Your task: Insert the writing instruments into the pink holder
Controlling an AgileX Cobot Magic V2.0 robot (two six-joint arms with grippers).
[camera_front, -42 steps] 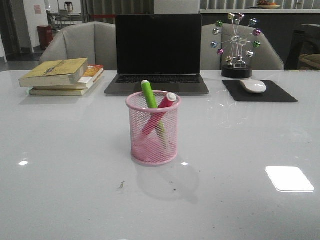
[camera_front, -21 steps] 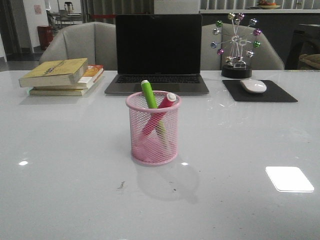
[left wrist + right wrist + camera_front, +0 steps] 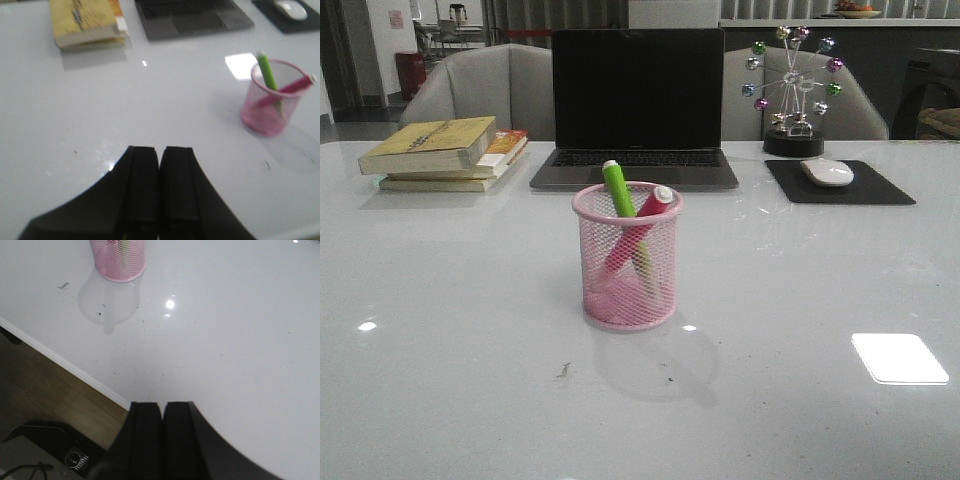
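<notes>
The pink wire-mesh holder (image 3: 626, 258) stands mid-table. Inside it lean the lime green marker (image 3: 618, 190) and the pink-magenta marker (image 3: 650, 208) with its pale cap; both tops poke above the rim. In the left wrist view the holder (image 3: 270, 107) with the green marker (image 3: 267, 71) and the pink marker (image 3: 292, 86) sits well away from my left gripper (image 3: 160, 150), which is shut with nothing in it. My right gripper (image 3: 163, 405) is shut and empty near the table's front edge, far from the holder (image 3: 118, 260). Neither gripper shows in the front view.
A laptop (image 3: 636, 105) stands behind the holder, a stack of books (image 3: 445, 152) at the back left, a mouse (image 3: 827, 172) on a black pad (image 3: 880, 185) and a ball ornament (image 3: 792, 90) at the back right. The floor (image 3: 45, 390) shows beyond the table edge.
</notes>
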